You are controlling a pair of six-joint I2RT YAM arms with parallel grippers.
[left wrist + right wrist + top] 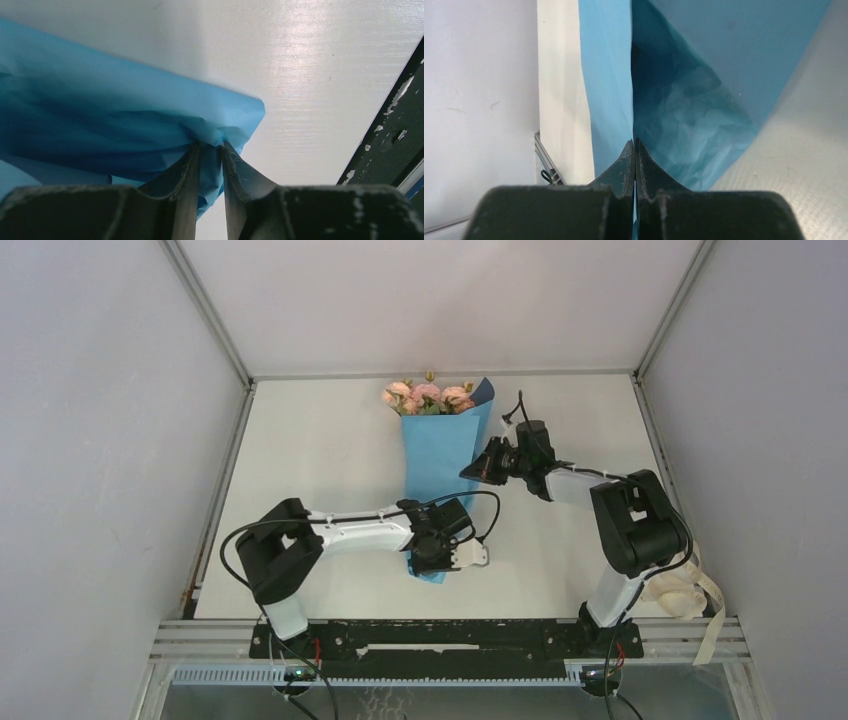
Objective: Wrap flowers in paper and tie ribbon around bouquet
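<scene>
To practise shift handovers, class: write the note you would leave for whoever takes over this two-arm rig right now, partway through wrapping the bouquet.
Grippers: the left gripper is part open on the narrow near end of the paper. The right gripper is shut on its right edge, about midway along.
Things: the flowers sit in the cone's wide far end. The ribbon lies heaped beside the right arm's base.
Done: paper folded into a cone around the flowers.
Left: settle the fold, then tie the ribbon.

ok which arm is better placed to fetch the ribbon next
Probably right: the ribbon lies beside that arm's base. The right claw must first release the bouquet, while the left claw pins the narrow end.
</scene>
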